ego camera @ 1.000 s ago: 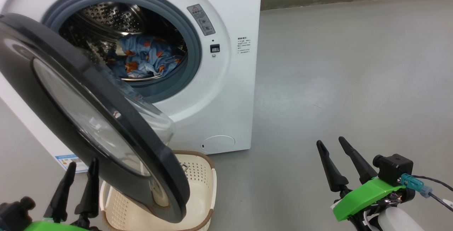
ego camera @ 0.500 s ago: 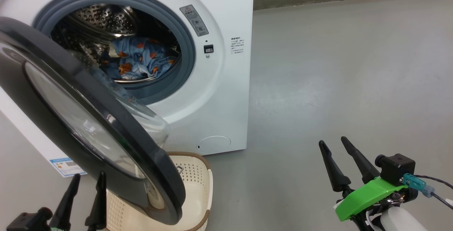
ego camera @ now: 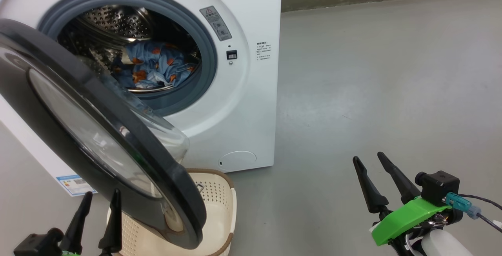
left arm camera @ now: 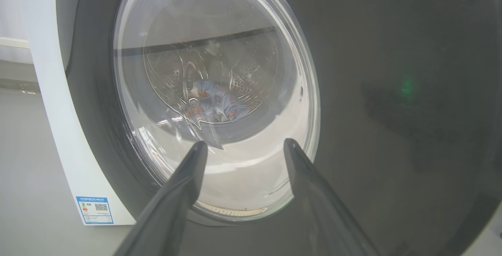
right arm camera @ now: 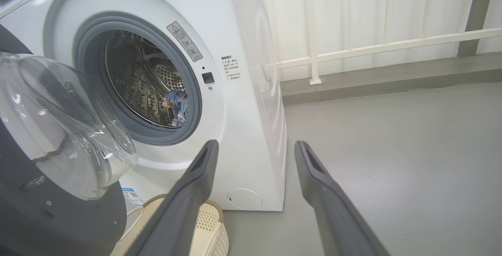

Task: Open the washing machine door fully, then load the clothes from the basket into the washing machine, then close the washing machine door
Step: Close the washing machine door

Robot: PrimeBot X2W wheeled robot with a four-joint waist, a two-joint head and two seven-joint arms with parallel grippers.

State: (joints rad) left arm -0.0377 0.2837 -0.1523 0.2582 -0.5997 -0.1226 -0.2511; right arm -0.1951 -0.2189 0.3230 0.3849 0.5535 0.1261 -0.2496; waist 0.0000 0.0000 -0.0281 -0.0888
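Large round glossy black washing machine door [ego camera: 94,134] with bulging glass window, half-swung over the cream perforated plastic basket [ego camera: 223,209]; the blue bear-print clothes [ego camera: 153,66] lie in the drum of the white front-loading washing machine [ego camera: 243,103]. Push its outer face near the free edge, following the hinge arc until it latches. Your left gripper [left arm camera: 245,143], spread wide and empty, faces the glass (contact unclear); your right gripper [ego camera: 367,156] hangs equally spread over the grey floor [ego camera: 372,71].

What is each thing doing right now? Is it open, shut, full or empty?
washing machine door: open, swung out.
washing machine: drum uncovered, not empty.
clothes: lying inside the drum.
basket: the part that shows is empty; the rest is hidden behind the door.
lower flap: shut.
left gripper: open, empty.
right gripper: open, empty.
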